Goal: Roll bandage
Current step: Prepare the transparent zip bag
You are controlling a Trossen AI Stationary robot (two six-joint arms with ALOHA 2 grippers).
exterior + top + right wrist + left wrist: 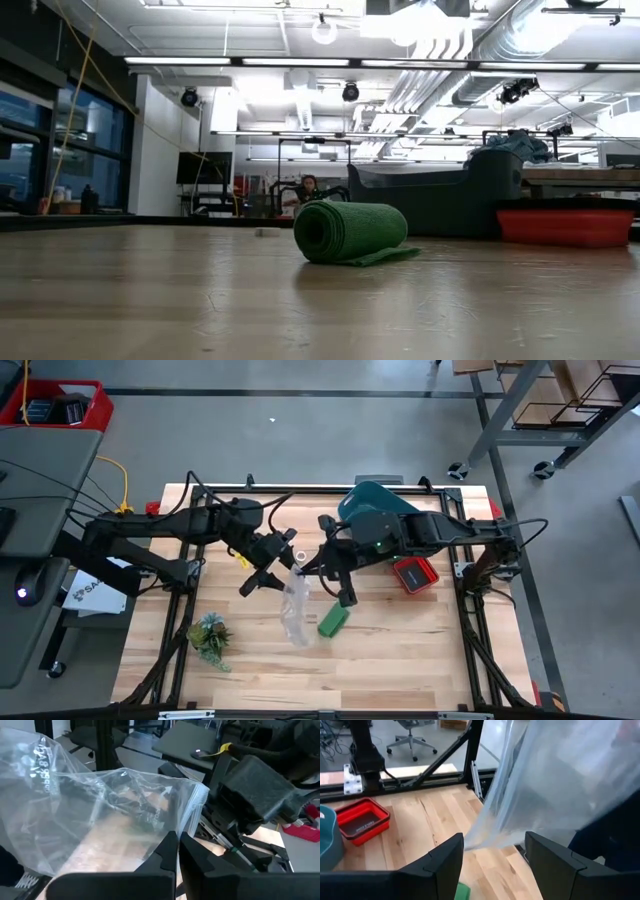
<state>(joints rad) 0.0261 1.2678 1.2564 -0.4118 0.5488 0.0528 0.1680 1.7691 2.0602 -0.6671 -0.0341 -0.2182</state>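
Because the bandage [333, 622] already lies rolled on the worktop [420, 650], just below the right end effector [312, 572], the arms seem busy with a clear plastic bag [296, 610] instead. The right end effector pinches the bag's edge with fingers together, hanging it open; the left end effector [268, 574], just beside it, has fingers apart around the film, likely to spread the mouth.
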